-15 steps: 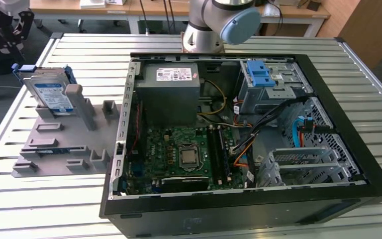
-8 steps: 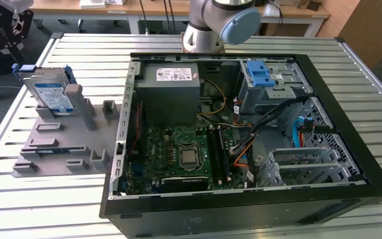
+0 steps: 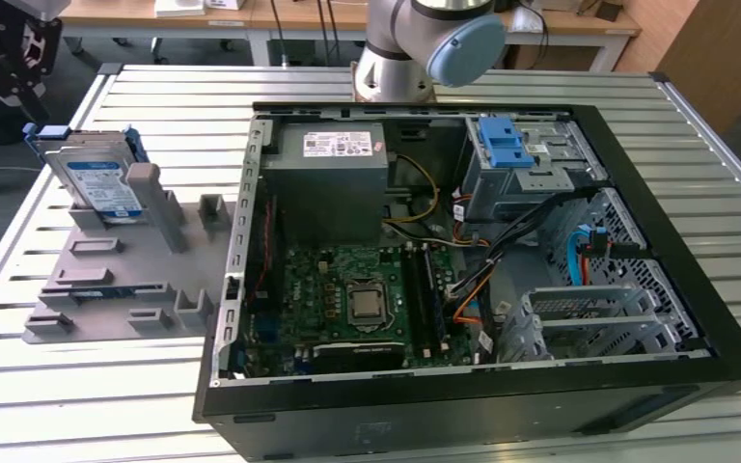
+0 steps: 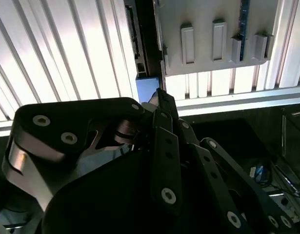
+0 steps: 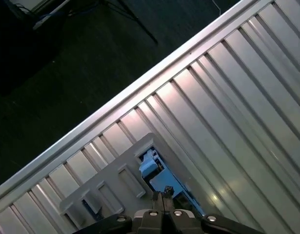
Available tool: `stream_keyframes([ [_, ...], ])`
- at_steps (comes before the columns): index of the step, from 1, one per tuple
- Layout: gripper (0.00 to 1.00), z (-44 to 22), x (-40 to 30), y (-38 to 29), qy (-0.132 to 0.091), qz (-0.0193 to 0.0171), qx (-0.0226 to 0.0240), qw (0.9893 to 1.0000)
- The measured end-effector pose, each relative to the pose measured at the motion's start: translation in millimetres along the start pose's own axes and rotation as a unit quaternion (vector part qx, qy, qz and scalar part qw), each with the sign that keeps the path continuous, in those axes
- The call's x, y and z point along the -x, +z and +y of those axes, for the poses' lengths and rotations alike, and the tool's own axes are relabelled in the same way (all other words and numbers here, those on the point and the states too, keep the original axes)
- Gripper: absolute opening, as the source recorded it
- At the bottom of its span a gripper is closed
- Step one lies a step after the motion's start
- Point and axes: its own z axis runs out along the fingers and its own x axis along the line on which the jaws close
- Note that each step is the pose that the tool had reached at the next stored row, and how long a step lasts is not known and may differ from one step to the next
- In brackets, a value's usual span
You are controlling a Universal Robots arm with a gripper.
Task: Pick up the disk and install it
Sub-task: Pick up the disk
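The disk [image 3: 96, 180] stands on edge in a grey holder [image 3: 120, 265] at the exterior view's left. It is silver, with a blue-and-white label and a blue bracket. My gripper [image 3: 8, 85] hangs above and beyond it, at that view's upper left, apart from the disk. In the first wrist view the disk [image 5: 153, 169] lies straight below my gripper [image 5: 162, 199], whose two fingertips are pressed together with nothing between them. The second wrist view shows the black fingers [image 4: 164, 117] closed and the disk's blue bracket [image 4: 146, 87] past their tips.
An open black computer case [image 3: 679, 251] lies on the slatted metal table [image 3: 126, 405]. Inside are a grey power-supply box [image 3: 332, 178], the mainboard [image 3: 358, 299] and a silver cage with a blue latch [image 3: 515, 154]. The arm's base [image 3: 409, 48] stands behind the case.
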Motion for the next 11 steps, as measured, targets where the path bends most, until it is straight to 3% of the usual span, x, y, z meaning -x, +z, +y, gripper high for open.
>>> stream_keyframes([
  [5, 0.11, 0.0, 0.0, 0.6, -0.045, 0.0016, 0.0004, 0.999],
  [11, 0.11, 0.0, 0.0, 1.0, -0.099, 0.0032, 0.0006, 0.9951],
])
